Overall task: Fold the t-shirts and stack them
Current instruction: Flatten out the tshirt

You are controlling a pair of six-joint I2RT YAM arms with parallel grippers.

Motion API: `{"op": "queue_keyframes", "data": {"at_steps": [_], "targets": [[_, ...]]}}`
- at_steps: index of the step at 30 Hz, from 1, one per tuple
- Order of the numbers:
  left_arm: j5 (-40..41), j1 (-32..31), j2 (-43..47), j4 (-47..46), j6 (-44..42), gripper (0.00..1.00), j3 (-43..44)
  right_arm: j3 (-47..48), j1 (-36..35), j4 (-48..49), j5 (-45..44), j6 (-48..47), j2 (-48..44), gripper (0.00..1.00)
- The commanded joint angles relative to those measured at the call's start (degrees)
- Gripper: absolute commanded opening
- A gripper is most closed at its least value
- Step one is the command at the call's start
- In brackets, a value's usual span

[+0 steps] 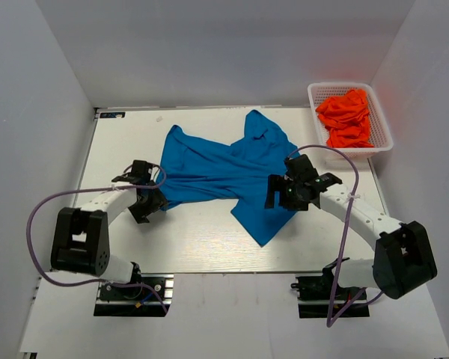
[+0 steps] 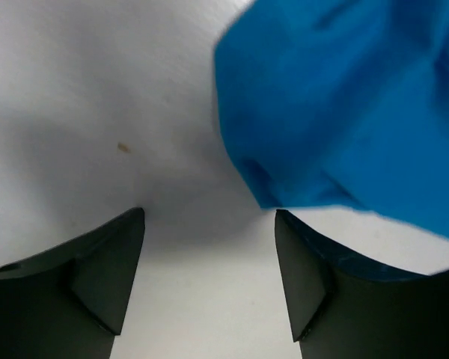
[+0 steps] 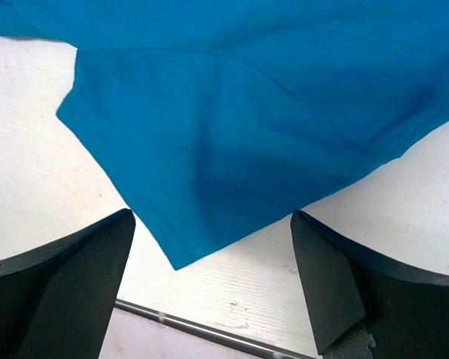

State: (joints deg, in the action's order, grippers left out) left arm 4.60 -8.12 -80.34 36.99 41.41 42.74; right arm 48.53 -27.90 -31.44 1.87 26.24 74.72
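A bright blue t-shirt (image 1: 224,168) lies crumpled and unfolded across the middle of the white table (image 1: 194,239). Orange-red t-shirts (image 1: 348,118) are piled in the basket at the back right. My left gripper (image 1: 150,198) stands open at the blue shirt's left edge. In the left wrist view the left gripper (image 2: 209,213) has only bare table between its fingers, with the shirt (image 2: 344,105) just ahead to the right. My right gripper (image 1: 282,193) is open over the shirt's right side. In the right wrist view the right gripper (image 3: 211,217) hangs above a hemmed corner of the shirt (image 3: 232,142), holding nothing.
The white mesh basket (image 1: 312,93) stands at the table's back right corner. Grey walls close in the table on three sides. The table's near edge with a metal rail (image 3: 194,325) shows just below the right gripper.
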Motion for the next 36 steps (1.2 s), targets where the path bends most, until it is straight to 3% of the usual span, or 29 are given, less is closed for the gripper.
{"op": "queue_keyframes", "data": {"at_steps": [1,6,10,11,15,23,29,35,36], "targets": [[3.6,-0.8,-2.5,-3.3,1.1,0.79,2.3,1.7,-0.8,-0.6,-1.6,4.2,-1.9,0.9],[5.2,-1.5,-5.8,-7.3,1.1,0.73,1.6,1.4,-1.2,-2.7,-5.6,7.0,-2.0,0.9],[4.2,-2.6,-8.0,-8.6,0.5,0.54,2.8,0.9,-1.7,-3.3,-6.5,9.0,-1.9,0.9],[3.7,-3.1,-8.0,-8.6,-0.1,0.35,2.8,0.9,-2.3,-4.1,-6.5,9.9,-1.3,0.9],[1.4,-4.7,-7.9,-9.1,-0.6,0.0,1.6,0.0,-4.5,-6.8,-5.3,14.4,1.9,0.89],[-0.1,-5.9,-3.7,-8.0,-1.9,0.0,1.2,-2.0,-10.6,-4.9,5.4,15.0,6.7,0.83],[1.3,-5.9,-0.4,-3.5,-1.4,0.0,3.2,-1.8,-12.4,-4.5,4.4,14.5,11.0,0.77],[0.8,-5.9,0.8,-2.5,-1.4,0.0,4.9,2.1,-14.0,-7.3,0.1,13.2,18.7,0.61],[0.8,-5.9,0.8,-1.8,-1.4,0.0,4.9,3.0,-14.8,-8.0,-0.8,13.4,19.6,0.52]]}}
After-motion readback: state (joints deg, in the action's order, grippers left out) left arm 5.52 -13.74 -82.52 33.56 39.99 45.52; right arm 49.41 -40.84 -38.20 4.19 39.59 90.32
